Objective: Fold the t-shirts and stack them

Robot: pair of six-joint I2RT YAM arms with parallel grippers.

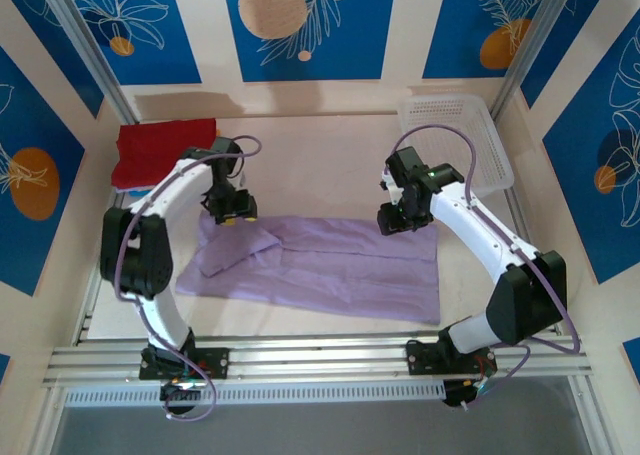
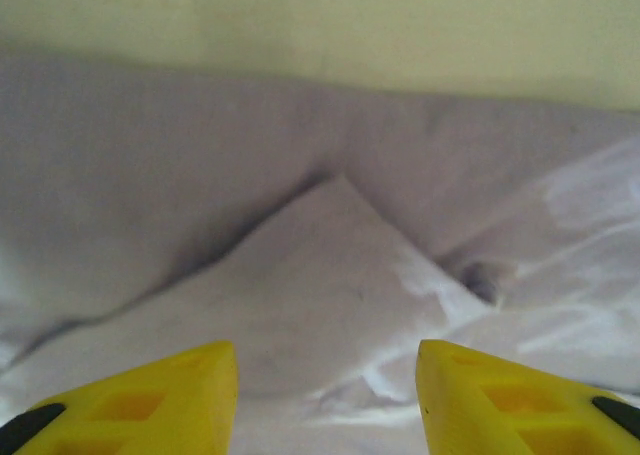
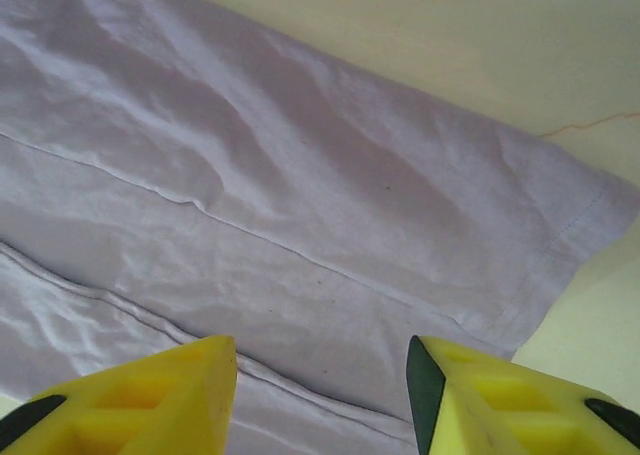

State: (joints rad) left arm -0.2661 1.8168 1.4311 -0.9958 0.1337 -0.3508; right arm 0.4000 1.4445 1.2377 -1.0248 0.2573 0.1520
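Your left gripper hangs partly open with nothing between its fingers, directly above the folded-in sleeve of the lavender t-shirt, which lies spread across the worktop beneath both arms. Your right gripper is likewise parted and empty, over the shirt's far edge, with the hem corner just off to its right. The likeliest trouble, as I judge it, is an uneven pinch: if your left gripper comes down on the sleeve flap alone, the flap could lift and spring open instead of carrying the body of the shirt with it. If your right gripper closes a little too far outward, it may catch only the stitched edge or miss the cloth and scrape the worktop. Lift one side sooner or higher than the other and the fold will probably skew and wrinkle. Dragging rather than lifting could bunch the layers already doubled below the right gripper. Watch too for the arms crowding each other if you bring both ends toward the middle. The red t-shirt sits folded beyond and to the left of your left gripper, so a wide swing that way might nudge it. The white basket stands beyond and to the right of your right gripper, and from above I can make out nothing lying in it
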